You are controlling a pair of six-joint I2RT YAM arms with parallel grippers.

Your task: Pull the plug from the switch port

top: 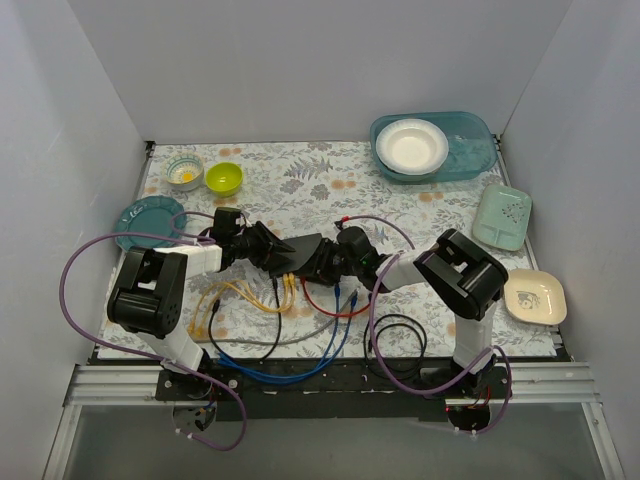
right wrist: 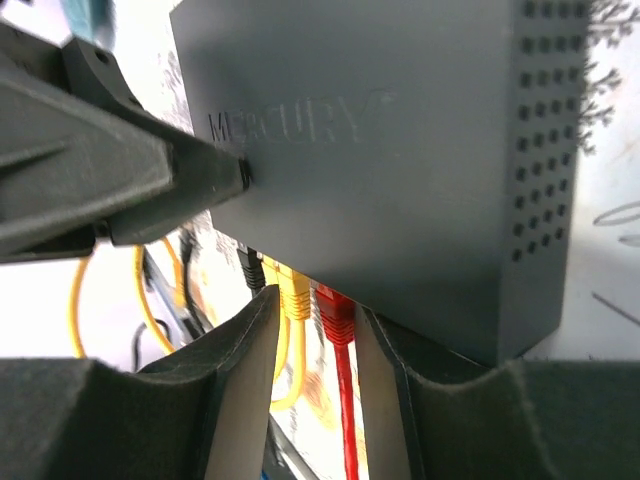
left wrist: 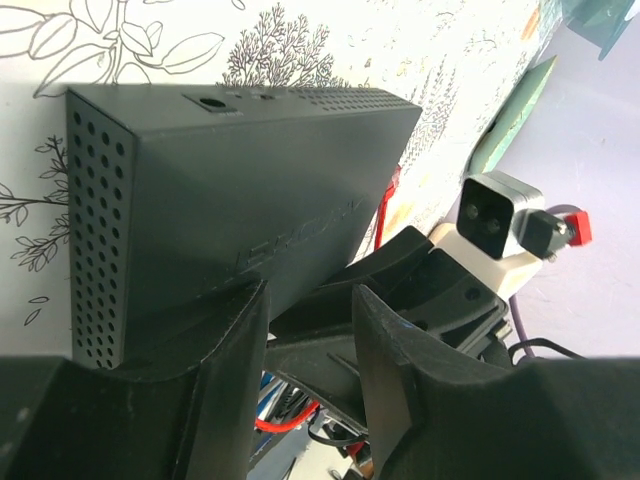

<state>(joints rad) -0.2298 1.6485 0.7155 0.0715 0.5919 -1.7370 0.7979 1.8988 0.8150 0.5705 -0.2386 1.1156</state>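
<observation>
The switch is a flat black box held tilted off the mat between both arms; its lettered face fills the left wrist view and the right wrist view. My left gripper is shut on the switch's left end, one finger pressing the lettered face. My right gripper comes in from the right at the socket edge. Its jaws are closing around the red plug and the yellow plug beside it. Both plugs sit in their ports, with a black plug further along.
Yellow cables, a red one, blue ones and black ones trail toward the near edge. A teal plate, a green bowl, a teal tray, a mint dish and a cream dish ring the mat.
</observation>
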